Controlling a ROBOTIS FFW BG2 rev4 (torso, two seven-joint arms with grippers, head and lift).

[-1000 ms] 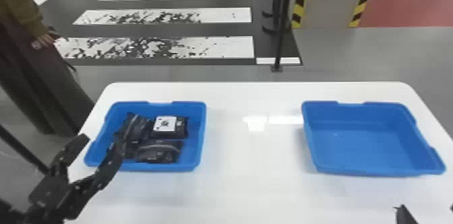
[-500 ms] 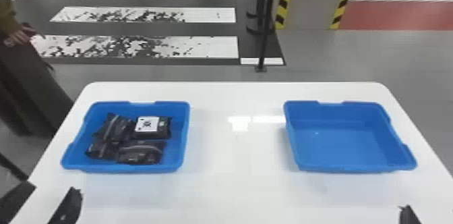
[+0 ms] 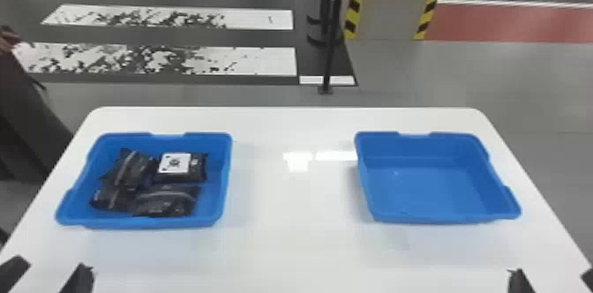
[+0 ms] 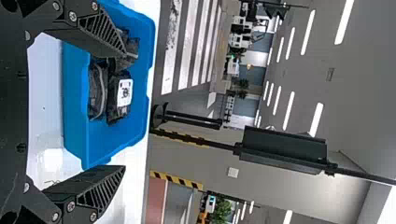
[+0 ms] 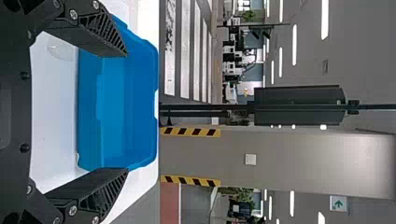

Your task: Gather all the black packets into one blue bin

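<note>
Four black packets [image 3: 148,188] lie bunched in the left blue bin [image 3: 150,223] on the white tabletop [image 3: 291,243]. The left tool [image 3: 53,264] and right tool [image 3: 552,273] hang spread, grasping nothing. I'd draw both back gently (the gathering looks finished to me), clear of the bin.

The blue bin on the left [image 3: 226,168] and the blue bin on the right [image 3: 423,190] looked like smooth plastic with a soft sheen. The black packets [image 3: 167,199] had a creased, slightly glossy, film-like surface; a white label [image 3: 174,163] looked like flat paper. The white table [image 3: 300,239] was smooth and glossy, mirroring bright lights. The left gripper [image 3: 54,262] and the right gripper [image 3: 551,271] had matt black, ribbed fingers and shiny metal screws [image 4: 72,17].
</note>
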